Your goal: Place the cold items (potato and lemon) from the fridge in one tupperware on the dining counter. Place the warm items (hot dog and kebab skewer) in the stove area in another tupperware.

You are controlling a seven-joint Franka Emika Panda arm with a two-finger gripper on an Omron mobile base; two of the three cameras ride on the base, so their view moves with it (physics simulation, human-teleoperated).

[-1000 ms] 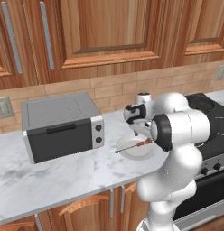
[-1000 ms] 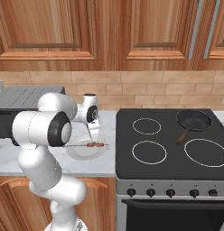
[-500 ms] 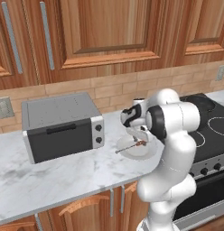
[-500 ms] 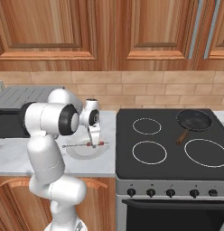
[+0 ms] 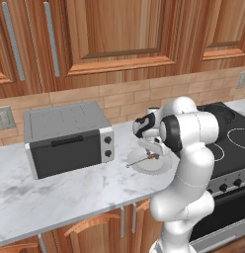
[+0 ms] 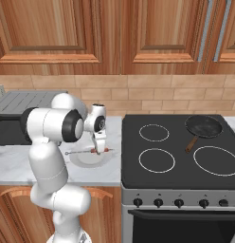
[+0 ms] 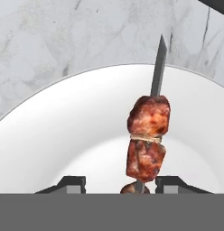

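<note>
A grey-veined white marble counter (image 5: 70, 188) runs under brown wooden wall cabinets (image 5: 109, 34), with a grey metal toaster oven (image 5: 67, 138) towards its back edge and a black glass cooktop (image 6: 181, 152), carrying a dark frying pan (image 6: 202, 127), butting against its right end. Near the counter's front edge beside the cooktop sits a round white plate (image 7: 64, 135), and on it lies the kebab skewer (image 7: 147, 135), browned meat chunks on a thin metal spike. The arm's two-finger gripper (image 7: 120, 182) is lowered onto the plate with a dark fingertip (image 7: 71, 182) on each side of the meat; whether the fingers are touching the skewer cannot be told.
</note>
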